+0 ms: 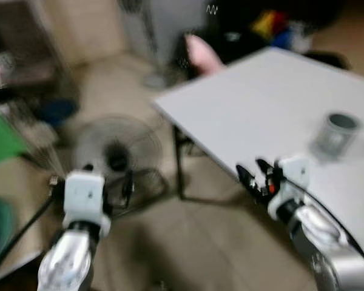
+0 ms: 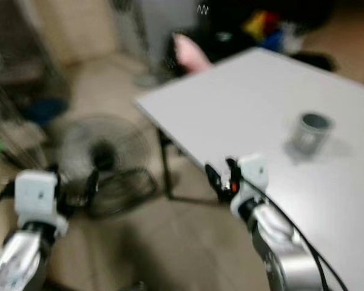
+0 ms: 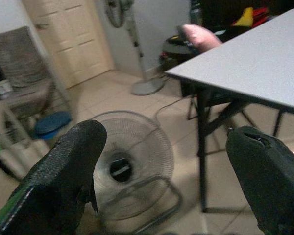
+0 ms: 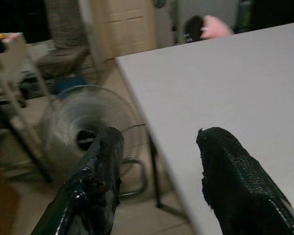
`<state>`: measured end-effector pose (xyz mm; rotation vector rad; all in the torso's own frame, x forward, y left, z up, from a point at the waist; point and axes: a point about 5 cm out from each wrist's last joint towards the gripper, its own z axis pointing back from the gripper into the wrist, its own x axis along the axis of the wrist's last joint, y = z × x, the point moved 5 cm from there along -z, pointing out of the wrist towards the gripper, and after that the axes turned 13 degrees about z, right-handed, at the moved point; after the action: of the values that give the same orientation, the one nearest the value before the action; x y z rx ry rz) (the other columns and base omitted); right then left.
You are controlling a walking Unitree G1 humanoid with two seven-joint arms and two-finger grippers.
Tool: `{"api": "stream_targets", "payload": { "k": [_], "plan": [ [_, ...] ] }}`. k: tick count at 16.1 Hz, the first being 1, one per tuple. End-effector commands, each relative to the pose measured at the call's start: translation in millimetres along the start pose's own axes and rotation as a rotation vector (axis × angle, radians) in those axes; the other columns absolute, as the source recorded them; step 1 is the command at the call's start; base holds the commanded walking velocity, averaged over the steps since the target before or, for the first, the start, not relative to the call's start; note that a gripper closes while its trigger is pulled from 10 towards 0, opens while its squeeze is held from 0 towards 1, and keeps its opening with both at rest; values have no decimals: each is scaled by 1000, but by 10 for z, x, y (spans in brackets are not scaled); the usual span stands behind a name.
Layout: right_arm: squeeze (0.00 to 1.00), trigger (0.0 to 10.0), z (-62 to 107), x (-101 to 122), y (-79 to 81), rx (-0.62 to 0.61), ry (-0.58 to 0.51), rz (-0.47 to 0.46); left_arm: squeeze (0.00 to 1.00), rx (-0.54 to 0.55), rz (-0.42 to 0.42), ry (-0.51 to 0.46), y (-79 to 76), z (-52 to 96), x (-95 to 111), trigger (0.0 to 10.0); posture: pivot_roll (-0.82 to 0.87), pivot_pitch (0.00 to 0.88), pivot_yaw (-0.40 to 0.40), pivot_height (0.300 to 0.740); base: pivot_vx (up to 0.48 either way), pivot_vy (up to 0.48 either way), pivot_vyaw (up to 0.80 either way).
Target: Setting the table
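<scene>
Both pincers (image 1: 126, 189) (image 1: 253, 173) apart, empty; risk noted: right clipping tabletop (image 1: 273, 103) edge, toppling grey cup (image 1: 336, 134), floor fan (image 1: 118, 151) underfoot.

Motion blur softens both head views, and several things run out of frame.

The grey cup (image 1: 335, 134) on the table (image 1: 273, 103) is too smeared to show any marking or contents. The table's right side is cut by the picture edge. Bright objects (image 1: 273, 27) beyond its far edge are unreadable blobs. The floor fan (image 1: 116, 154) is blurred too.
</scene>
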<state>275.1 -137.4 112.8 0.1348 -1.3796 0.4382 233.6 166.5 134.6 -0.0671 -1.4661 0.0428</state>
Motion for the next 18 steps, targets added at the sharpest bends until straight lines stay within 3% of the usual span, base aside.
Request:
{"api": "stream_targets", "payload": {
  "k": [1, 12, 16, 18],
  "plan": [
    [0, 10000, -28, 46, 60, 20, -18, -10, 0, 10, -26, -18, 40, -2, 68, 10000, -53, 2, 70, 740, 0, 311, 800],
    [0, 10000, -120, 154, 10, 28, -72, -37, 0, -15, -105, -125, 14, -61, 449, 10000, -16, 0, 50, 740, 0, 315, 800],
    [0, 10000, -226, 266, -5, 52, -102, -31, 0, 16, -104, -106, 69, -23, 423, 10000, -2, 0, 40, 740, 0, 228, 800],
    [0, 10000, -299, 387, 6, 111, -112, -51, 0, 10, -110, -74, 59, -5, 367, 10000, 8, 0, 32, 740, 0, 0, 0]
  ]
}}
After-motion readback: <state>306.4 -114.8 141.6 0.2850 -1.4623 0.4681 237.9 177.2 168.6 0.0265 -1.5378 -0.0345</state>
